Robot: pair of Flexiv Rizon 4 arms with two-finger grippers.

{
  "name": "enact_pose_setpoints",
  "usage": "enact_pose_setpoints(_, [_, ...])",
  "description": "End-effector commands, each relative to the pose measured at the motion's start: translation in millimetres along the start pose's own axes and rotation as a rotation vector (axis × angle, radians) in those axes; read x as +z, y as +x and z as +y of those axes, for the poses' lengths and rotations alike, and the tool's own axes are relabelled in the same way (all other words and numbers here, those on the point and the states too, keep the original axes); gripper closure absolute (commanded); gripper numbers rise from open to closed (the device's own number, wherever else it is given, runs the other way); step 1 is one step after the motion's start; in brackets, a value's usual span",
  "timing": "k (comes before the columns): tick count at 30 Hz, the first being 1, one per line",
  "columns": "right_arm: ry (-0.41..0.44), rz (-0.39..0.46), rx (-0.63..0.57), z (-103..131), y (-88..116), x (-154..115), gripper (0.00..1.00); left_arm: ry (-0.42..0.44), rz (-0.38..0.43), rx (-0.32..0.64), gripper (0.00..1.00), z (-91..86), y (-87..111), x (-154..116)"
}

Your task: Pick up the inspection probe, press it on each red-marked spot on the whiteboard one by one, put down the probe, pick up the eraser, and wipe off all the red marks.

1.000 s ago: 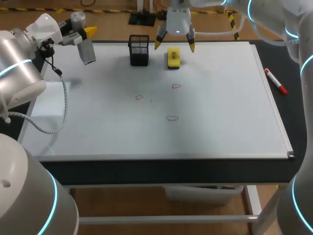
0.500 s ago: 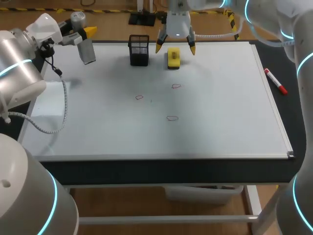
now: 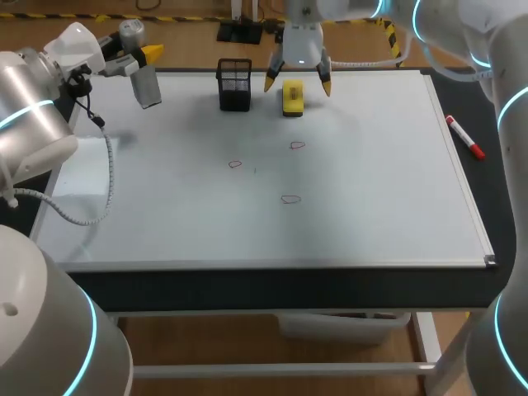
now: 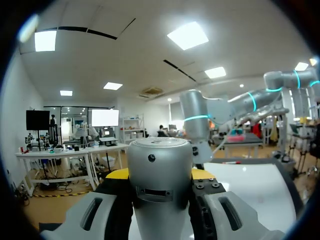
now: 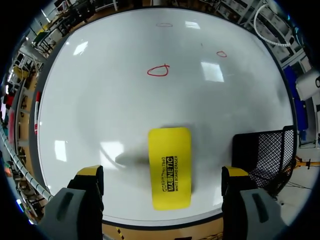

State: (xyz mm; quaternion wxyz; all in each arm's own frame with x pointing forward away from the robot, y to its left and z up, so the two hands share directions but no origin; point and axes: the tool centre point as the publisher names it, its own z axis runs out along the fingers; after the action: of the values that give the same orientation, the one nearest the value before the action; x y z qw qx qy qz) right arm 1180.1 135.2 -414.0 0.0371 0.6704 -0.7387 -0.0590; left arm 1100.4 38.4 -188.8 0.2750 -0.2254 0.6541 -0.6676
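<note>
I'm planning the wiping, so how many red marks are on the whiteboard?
3 marks: one just in front of the eraser, one in front of the basket, one farthest from the eraser. None looks hidden.

One whiteboard (image 3: 371, 190) lies on the tabletop (image 3: 499, 198). Three red marks are drawn on the whiteboard, all near its middle: one (image 3: 235, 163), a second (image 3: 298, 145) and a third (image 3: 289, 199). One yellow eraser (image 3: 292, 96) and one black mesh basket (image 3: 235, 84) stand on the whiteboard near its far edge. One red marker (image 3: 465, 137) lies just off the whiteboard's right edge. One inspection probe (image 4: 159, 175) is above the whiteboard's far left corner.
</note>
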Motion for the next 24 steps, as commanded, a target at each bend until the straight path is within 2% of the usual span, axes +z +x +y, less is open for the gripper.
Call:
enact_pose_setpoints(1, [-0.028, 0.011, -0.001, -14.2, -4.7, 5.1, 0.0, 0.002, -0.004, 0.001, 1.0, -0.8, 0.8, 0.3])
enact_pose_setpoints(17, [-0.052, 0.013, 0.001, -20.7, -6.0, 13.0, 0.0, 0.002, -0.004, 0.001, 1.0, -0.8, 0.8, 0.3])
enact_pose_setpoints(19, [-0.055, 0.015, 0.0, -21.2, -6.5, 13.4, 0.05, 0.002, -0.004, 0.001, 1.0, -0.8, 0.8, 0.3])
enact_pose_setpoints(20, [-0.056, 0.015, 0.0, -21.4, -6.8, 13.6, 0.17, 0.002, -0.004, 0.001, 1.0, -0.8, 0.8, 0.3])
enact_pose_setpoints(21, [-0.058, 0.015, -0.001, -21.9, -7.1, 14.1, 0.44, 0.002, -0.004, 0.001, 1.0, -0.8, 0.8, 0.3])
enact_pose_setpoints(22, [-0.059, 0.015, -0.002, -22.5, -7.2, 14.7, 0.54, 0.002, -0.004, 0.001, 1.0, -0.8, 0.8, 0.3])
enact_pose_setpoints(24, [-0.06, 0.015, -0.003, -23.1, -7.2, 15.1, 0.65, 0.002, -0.004, 0.001, 1.0, -0.8, 0.8, 0.3])
